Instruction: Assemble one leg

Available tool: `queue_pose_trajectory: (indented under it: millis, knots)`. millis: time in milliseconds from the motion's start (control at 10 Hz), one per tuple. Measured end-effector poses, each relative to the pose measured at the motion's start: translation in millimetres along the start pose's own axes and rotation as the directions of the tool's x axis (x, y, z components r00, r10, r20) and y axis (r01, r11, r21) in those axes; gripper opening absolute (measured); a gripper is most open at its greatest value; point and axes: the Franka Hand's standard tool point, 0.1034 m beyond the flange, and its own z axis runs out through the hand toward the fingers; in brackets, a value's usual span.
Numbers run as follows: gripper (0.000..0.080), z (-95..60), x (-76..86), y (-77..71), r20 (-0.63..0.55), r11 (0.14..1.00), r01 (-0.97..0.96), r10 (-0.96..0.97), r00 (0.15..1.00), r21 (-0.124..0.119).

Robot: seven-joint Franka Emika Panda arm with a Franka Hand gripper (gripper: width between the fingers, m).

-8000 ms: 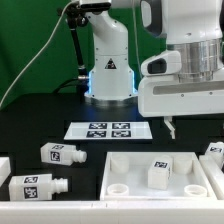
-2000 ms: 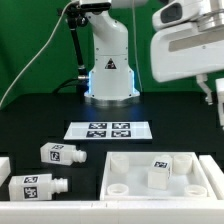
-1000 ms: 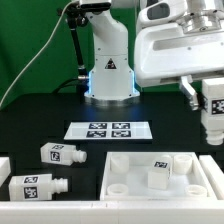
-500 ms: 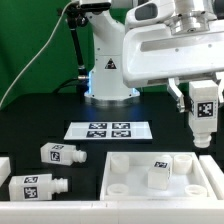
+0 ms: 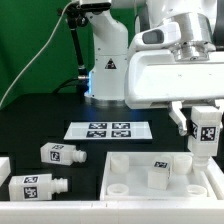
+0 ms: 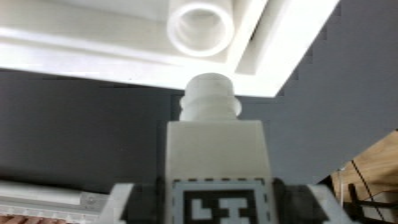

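Observation:
My gripper (image 5: pixel 203 128) is shut on a white leg (image 5: pixel 204 132) with a black-and-white tag, held upright above the right part of the large white square panel (image 5: pixel 130 178). In the wrist view the held leg (image 6: pixel 215 150) points its stub end toward the panel (image 6: pixel 107 45), near a round socket (image 6: pixel 199 22) in a corner. Another leg (image 5: pixel 160 171) lies on its side on the panel. Two more legs (image 5: pixel 62 153) (image 5: pixel 38 186) lie on the table at the exterior view's left.
The marker board (image 5: pixel 111 130) lies behind the panel. The robot base (image 5: pixel 108 70) stands at the back. A white part (image 5: pixel 4 165) lies at the exterior view's left edge.
The gripper went to the exterior view's right, took up a leg, and has carried it back left and lower, over the panel's right part.

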Motion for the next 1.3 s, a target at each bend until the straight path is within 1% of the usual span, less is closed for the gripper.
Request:
queue_pose_trajectory:
  millis: [200, 300, 400, 500, 700, 900, 1300]
  knots:
    - [0.0281, 0.1, -0.2, -0.5, 0.000, 1.000, 0.000, 0.000, 1.000, 0.001]
    - [0.0281, 1.9, -2.8, -0.8, 0.003, 1.000, 0.001, -0.001, 1.000, 0.001]
    - [0.0281, 7.8, -11.4, -1.7, 0.017, 1.000, 0.002, -0.002, 1.000, 0.001]
    - [0.0281, 11.6, -15.1, -1.9, 0.024, 1.000, 0.003, -0.003, 1.000, 0.001]
    - [0.0281, 16.6, -14.8, -2.0, 0.027, 1.000, 0.003, -0.003, 1.000, 0.001]
    - [0.0281, 17.1, -14.7, -1.8, 0.027, 1.000, 0.003, -0.003, 1.000, 0.001]
    - [0.0281, 22.4, -22.7, 0.2, 0.037, 1.000, 0.006, -0.006, 0.999, -0.002]
